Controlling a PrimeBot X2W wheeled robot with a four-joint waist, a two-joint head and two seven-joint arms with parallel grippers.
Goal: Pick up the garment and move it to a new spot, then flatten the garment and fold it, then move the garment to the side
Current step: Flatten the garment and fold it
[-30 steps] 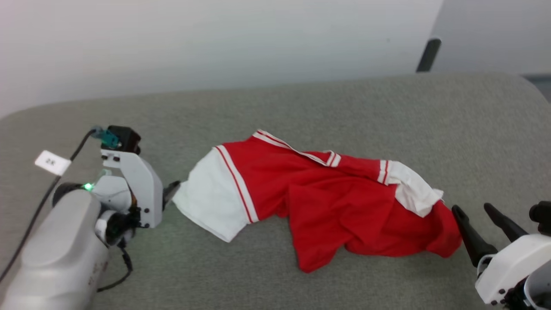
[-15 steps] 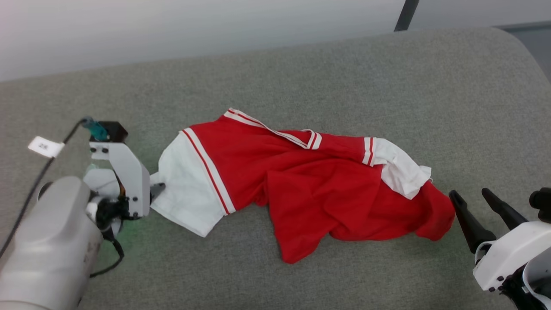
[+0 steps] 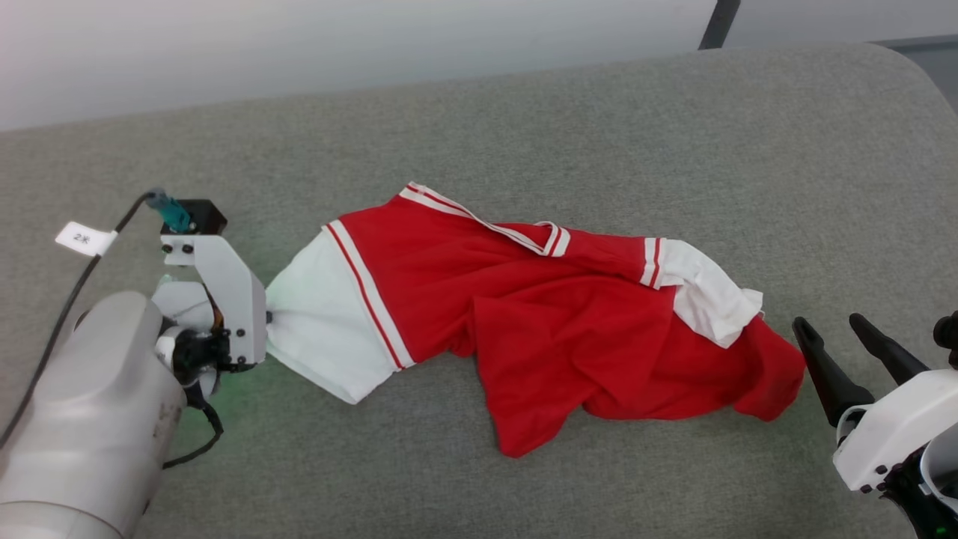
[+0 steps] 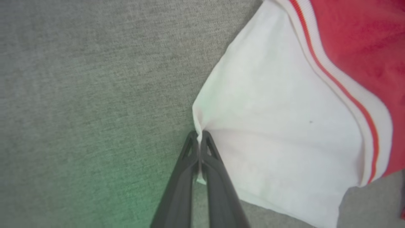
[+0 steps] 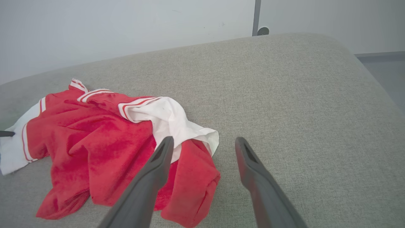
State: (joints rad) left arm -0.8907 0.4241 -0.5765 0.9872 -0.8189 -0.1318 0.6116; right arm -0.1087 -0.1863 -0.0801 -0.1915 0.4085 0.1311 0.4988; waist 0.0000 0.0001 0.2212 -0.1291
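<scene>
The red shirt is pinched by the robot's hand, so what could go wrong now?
1. The left hand pinches only the very edge of the shirt's white sleeve; lifting might let it slip out.
2. The shirt lies crumpled on the grey cushion; lifted by one sleeve, it would probably hang bunched.
3. The right hand is open beside the red end, holding nothing, so one hand carries everything.

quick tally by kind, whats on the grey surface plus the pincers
jersey: 1
pincers: 2, left pincer and right pincer
cable tag: 1
total: 4
</scene>
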